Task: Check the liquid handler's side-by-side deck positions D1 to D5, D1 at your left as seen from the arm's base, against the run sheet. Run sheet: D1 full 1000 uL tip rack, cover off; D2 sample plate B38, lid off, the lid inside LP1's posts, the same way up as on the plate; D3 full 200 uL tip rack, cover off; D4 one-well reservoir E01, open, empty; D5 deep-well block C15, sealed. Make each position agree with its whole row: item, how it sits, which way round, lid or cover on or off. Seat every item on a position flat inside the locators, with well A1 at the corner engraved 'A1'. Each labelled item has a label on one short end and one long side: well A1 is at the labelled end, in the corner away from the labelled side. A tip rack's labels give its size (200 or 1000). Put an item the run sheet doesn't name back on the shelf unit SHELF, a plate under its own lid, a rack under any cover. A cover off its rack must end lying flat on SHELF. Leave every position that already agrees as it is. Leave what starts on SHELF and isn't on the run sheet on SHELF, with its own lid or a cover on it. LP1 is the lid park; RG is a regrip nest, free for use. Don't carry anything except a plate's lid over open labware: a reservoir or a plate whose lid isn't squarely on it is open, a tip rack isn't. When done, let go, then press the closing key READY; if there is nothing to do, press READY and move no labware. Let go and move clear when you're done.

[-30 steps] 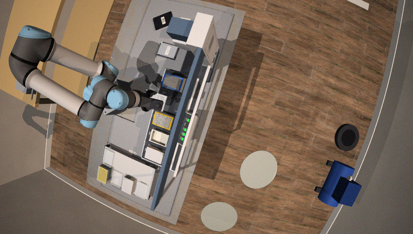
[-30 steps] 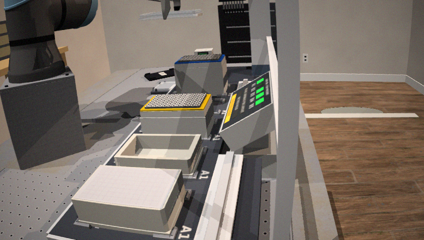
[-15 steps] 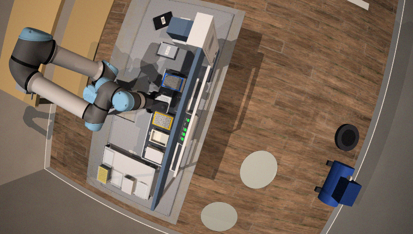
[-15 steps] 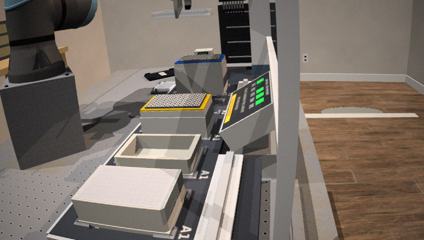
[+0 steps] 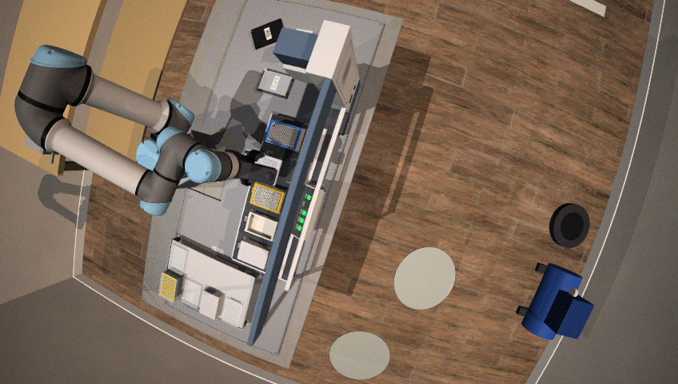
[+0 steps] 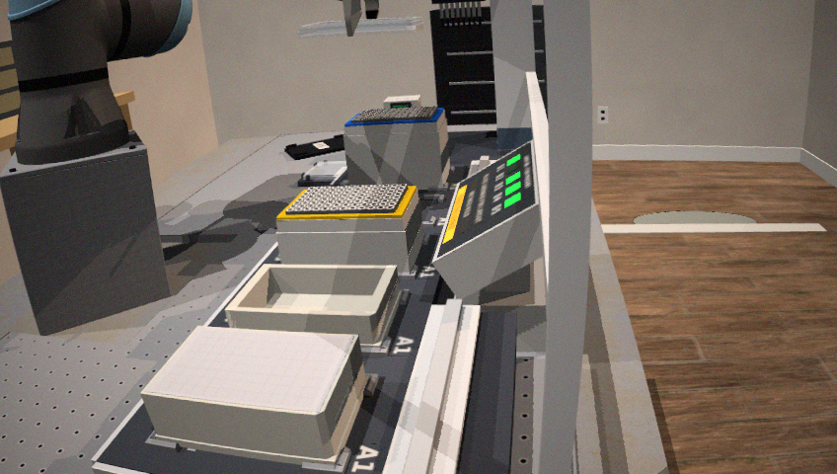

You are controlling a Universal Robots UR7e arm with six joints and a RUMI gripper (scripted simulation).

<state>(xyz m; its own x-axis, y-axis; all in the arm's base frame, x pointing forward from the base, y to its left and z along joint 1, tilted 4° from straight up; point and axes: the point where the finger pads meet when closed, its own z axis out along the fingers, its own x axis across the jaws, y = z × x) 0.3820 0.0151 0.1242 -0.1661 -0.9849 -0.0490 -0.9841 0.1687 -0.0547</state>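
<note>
My gripper (image 5: 264,165) is shut on a thin, flat, pale plate-like piece (image 6: 359,27) and holds it level, high above the deck over the D2 gap; I cannot tell whether it is a plate or a lid. In the side view the fingers (image 6: 359,10) show at the top edge. D1 holds an uncovered blue-rimmed tip rack (image 5: 284,133) (image 6: 394,114). D3 holds an uncovered yellow-rimmed tip rack (image 5: 267,197) (image 6: 347,200). D4 holds an open, empty reservoir (image 5: 261,225) (image 6: 317,290). D5 holds a sealed deep-well block (image 5: 253,254) (image 6: 252,366). D2's surface is hidden by the arm and the racks.
A flat grey labelled item (image 5: 274,83) lies beyond D1, with a black pad (image 5: 266,33) further on. The shelf unit (image 5: 209,280) holds a yellow rack (image 5: 170,285) and several white items. The handler's sloped control panel (image 6: 490,199) and its tall gantry (image 6: 558,176) border the deck.
</note>
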